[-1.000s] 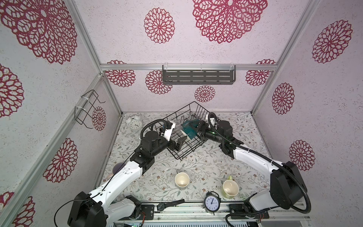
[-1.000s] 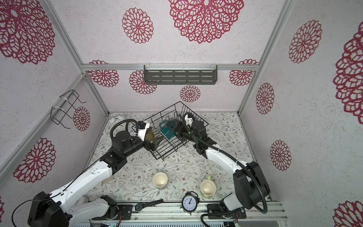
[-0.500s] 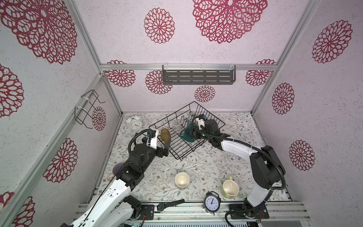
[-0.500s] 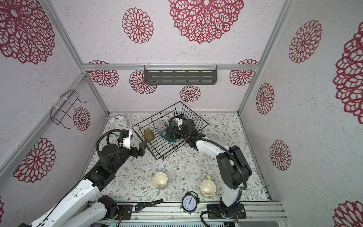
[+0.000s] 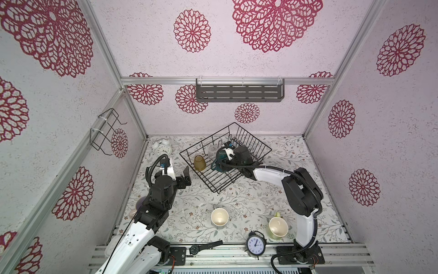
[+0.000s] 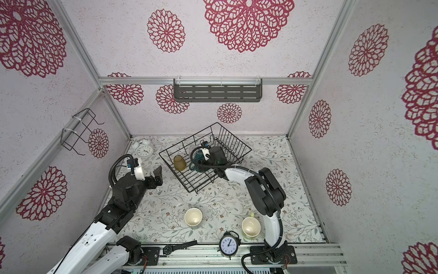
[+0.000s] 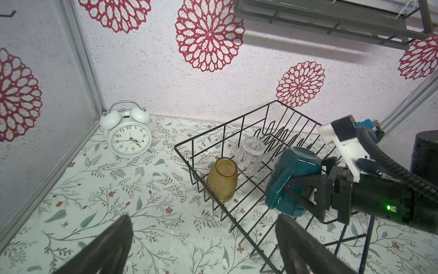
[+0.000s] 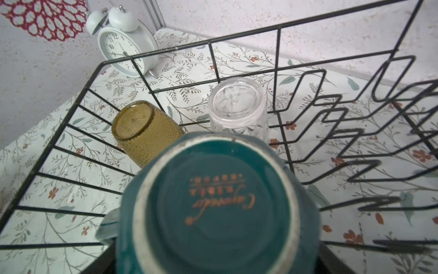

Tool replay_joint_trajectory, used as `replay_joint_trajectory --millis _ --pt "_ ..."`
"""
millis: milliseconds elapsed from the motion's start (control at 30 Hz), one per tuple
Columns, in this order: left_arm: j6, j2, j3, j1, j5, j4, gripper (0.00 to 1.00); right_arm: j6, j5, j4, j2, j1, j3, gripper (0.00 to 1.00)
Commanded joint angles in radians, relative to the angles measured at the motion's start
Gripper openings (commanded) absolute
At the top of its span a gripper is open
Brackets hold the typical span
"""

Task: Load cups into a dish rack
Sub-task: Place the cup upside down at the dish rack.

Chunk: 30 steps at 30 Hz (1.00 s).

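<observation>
The right end effector (image 7: 305, 176) is closed across the body of the dark teal mug (image 8: 220, 208), one finger on each side. It holds the mug inside the dish rack (image 5: 250, 136) with the base turned up toward the wrist and the mouth down toward the floor wires. The mug's long axis is tipped rather than plumb, and its handle juts out to the side facing the left arm. Just beyond the held mug, the amber tumbler (image 5: 199, 163) and the clear glass (image 7: 250, 156) stand upside down in the rack, close to it; whether they touch it I cannot tell. Setting the mug down probably depends on squaring that axis so the rim lands flat without nudging the tumbler. The left end effector (image 5: 186, 176) is spread wide and empty, well above the tabletop (image 5: 272, 197) just outside the rack wall nearest the tumbler. A cream-lined mug (image 5: 219, 217) and a pale yellow-green mug (image 5: 277, 228) sit upright well behind both end effectors, toward the arm bases. The yellow-green one is nearer the right arm.
</observation>
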Motion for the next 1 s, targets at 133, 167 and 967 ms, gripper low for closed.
replay_joint_trajectory --millis 133,167,967 --pt "-0.068 -0.091 -0.046 0.010 -0.046 -0.037 0.97 -0.074 0.188 0.178 0.022 -0.006 0.081 0.54" --pt "-0.074 -0.102 -0.057 0.009 -0.037 -0.026 0.97 -0.073 0.194 0.192 0.027 -0.004 0.079 0.54" --pt "-0.081 -0.162 -0.080 0.010 -0.038 0.013 0.97 -0.005 0.287 0.393 0.090 0.042 -0.022 0.61"
